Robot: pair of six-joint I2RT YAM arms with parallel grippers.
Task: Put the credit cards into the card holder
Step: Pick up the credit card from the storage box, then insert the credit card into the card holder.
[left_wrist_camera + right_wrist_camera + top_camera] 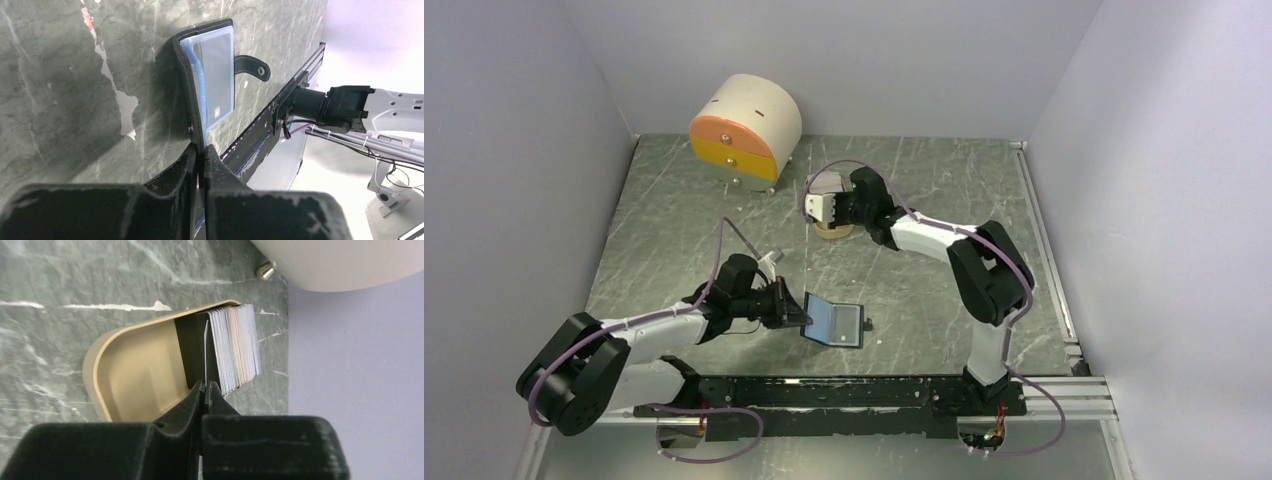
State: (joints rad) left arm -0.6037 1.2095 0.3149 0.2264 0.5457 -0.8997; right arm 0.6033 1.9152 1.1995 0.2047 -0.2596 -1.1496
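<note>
**Inspector:** Which step is in hand?

**Assessor:** Card pick-up. The right gripper (205, 390) is at the tan tray (97, 375), about 12 o'clock from table centre in the overhead view. Its fingers are closed tight on the lower edge of one card (206, 347), which stands slightly apart from the stack of credit cards (235, 347). I judge it pinched but not lifted out.

**Inspector:** And the card holder (834, 322)?

**Assessor:** It is at 6 o'clock from centre, folded open, blue face showing. The left gripper (201, 150) has its fingers narrowed onto the holder's near edge and props one flap up. The snap tab (252, 66) lies at 2 o'clock of the holder in the left wrist view.

**Inspector:** What does the next move call for?

**Assessor:** In my judgement, a straight lift that drags no neighbouring cards. Then a carry toward 6 o'clock, lining the card's edge up with a pocket mouth.

**Inspector:** Limits of inspection?

**Assessor:**
- The pocket openings cannot be made out.
- I cannot tell whether any card is already inside.
- The stack is too fine to count.
- In the overhead view the right gripper largely covers the tray.
</note>
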